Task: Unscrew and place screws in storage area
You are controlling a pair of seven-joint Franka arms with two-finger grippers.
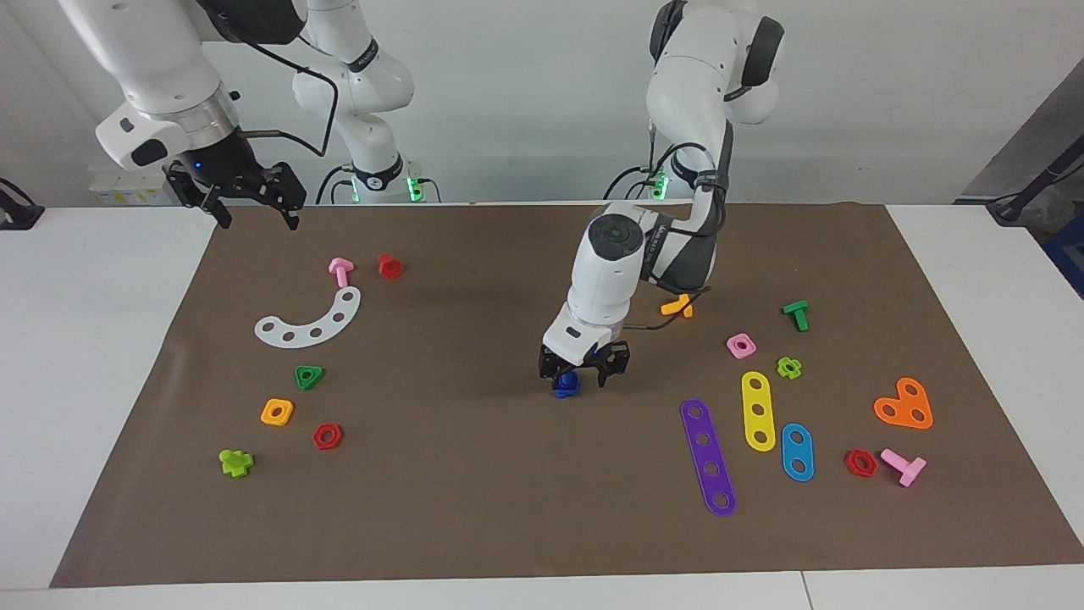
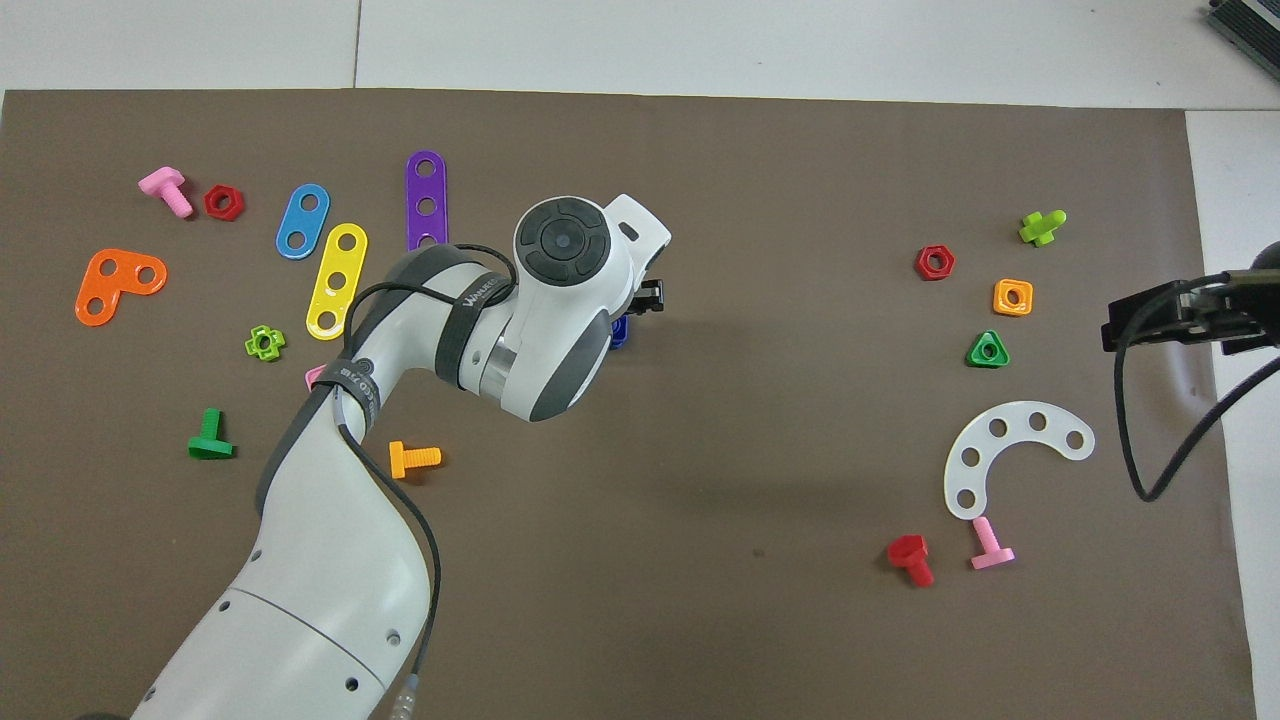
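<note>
Right end effector point(image 1: 251, 209) up over the tabletop point(image 1: 102, 339) edge at the right arm's end, fingers spread wide, holding nothing, waiting. Mid-mat point(image 1: 474, 474): left end effector point(image 1: 584, 371) down around the dark-blue screw point(image 1: 566, 387), fingers straddling it, contact seemingly not yet made, though hard to judge.

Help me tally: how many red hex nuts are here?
2 red hex nuts: one beside the orange square nut, toward the right arm's end; the other beside the pink bolt, toward the left arm's end. None looks hidden.
</note>
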